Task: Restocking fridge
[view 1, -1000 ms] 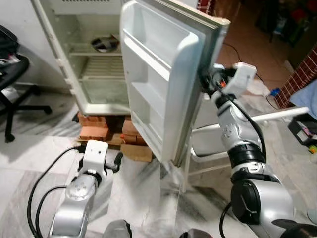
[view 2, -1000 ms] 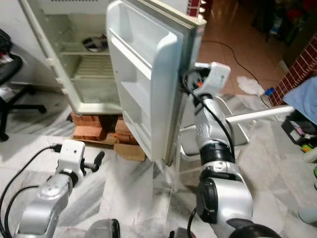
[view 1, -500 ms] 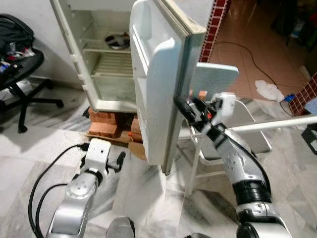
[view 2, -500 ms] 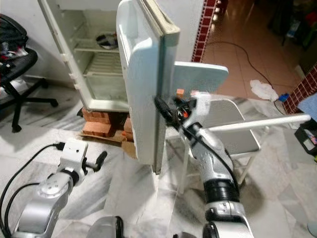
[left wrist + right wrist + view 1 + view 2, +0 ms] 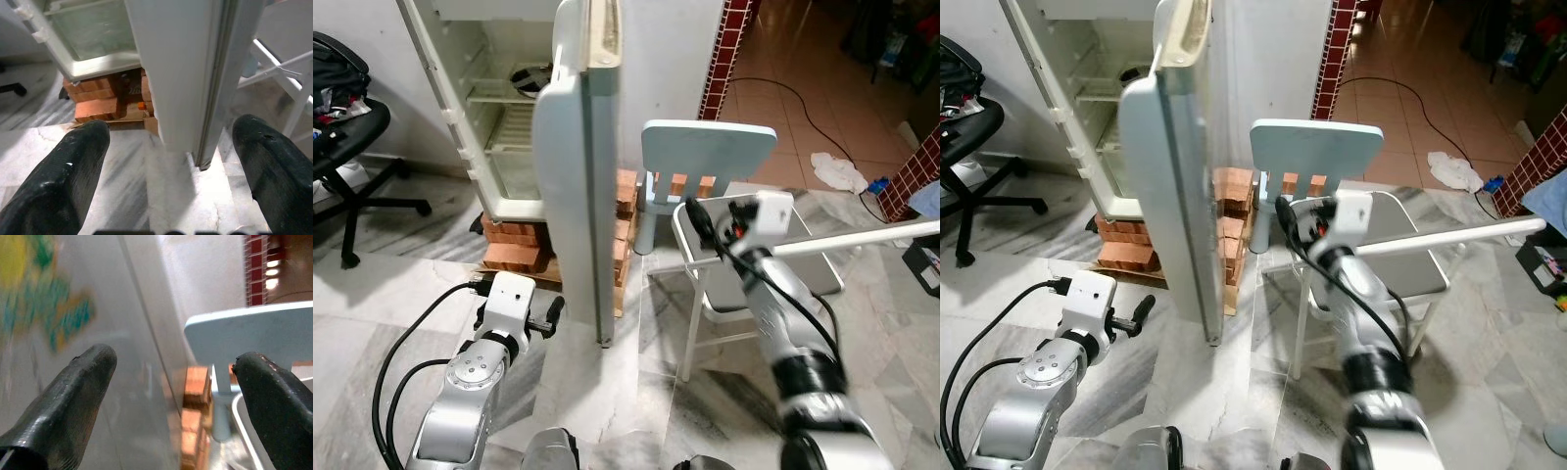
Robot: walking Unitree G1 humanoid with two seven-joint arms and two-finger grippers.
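Fridge (image 5: 499, 127): white, small, raised on a stack of red bricks (image 5: 514, 257) on a marble floor (image 5: 636, 392). Interior lit and mostly bare; wire shelves visible, with one dark, rounded item (image 5: 524, 76) on the upper shelf, too small to identify.

Fridge door (image 5: 576, 166): swung wide open, seen edge-on from the head cameras, its lower corner hanging just above the floor. It stands between the two arms and blocks the direct line from the right arm to the fridge interior. The outer face carries a blurred yellow and green sticker (image 5: 34, 298).

Left gripper (image 5: 166, 161): low, near the floor, pointing at the door's bottom edge and the bricks. Fingers spread wide, holding nothing.

Right gripper (image 5: 171, 382): raised on the outer side of the door, close to its face but apart from it. Fingers spread wide, nothing between them.

Pale blue child's chair (image 5: 705, 157): beside the bricks, just behind the right gripper, against the white wall.

White folding chair (image 5: 773, 264): directly under and behind the right arm, crowding its side of the door.

Black office chair (image 5: 347, 147): to the far left, with clutter on the seat.

Further items: black cable (image 5: 793, 98) across the tiled floor beyond; crumpled white cloth (image 5: 837, 171); red brick pillar (image 5: 729, 49).
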